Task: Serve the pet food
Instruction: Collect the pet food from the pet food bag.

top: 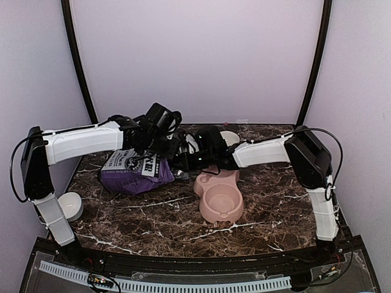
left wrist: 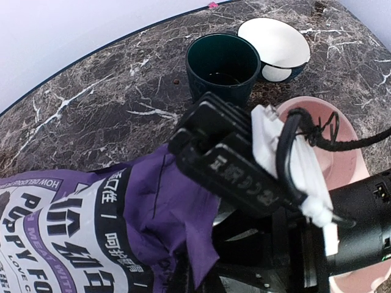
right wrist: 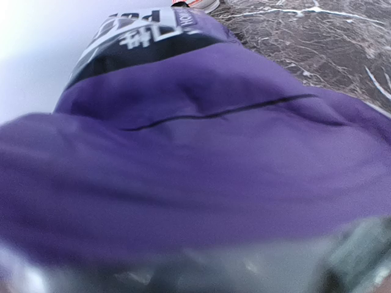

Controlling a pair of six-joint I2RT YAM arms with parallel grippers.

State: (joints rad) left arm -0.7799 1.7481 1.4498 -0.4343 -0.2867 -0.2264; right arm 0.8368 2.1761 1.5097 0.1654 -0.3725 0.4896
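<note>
The purple-and-grey printed bag (top: 129, 173) lies on its side on the marble table, its open end towards the middle. No pet food shows in any view. My left gripper (top: 166, 146) is shut on the bag's upper corner, where a torn purple flap (left wrist: 204, 241) hangs at its jaws. My right gripper (top: 185, 160) meets the same end from the right and is shut on a clear scoop at the bag's mouth. The bag (right wrist: 195, 152) fills the right wrist view, with the clear scoop at the bottom, and hides the fingers. The pink double bowl (top: 235, 213) stands just right of the bag with its near cup bare.
A dark green cup (left wrist: 223, 64) and a white-lined bowl (left wrist: 275, 39) stand at the back of the table behind the pink bowl (left wrist: 339, 137). A small white bowl (top: 71, 206) sits at the left edge by the left arm's base. Walls enclose three sides.
</note>
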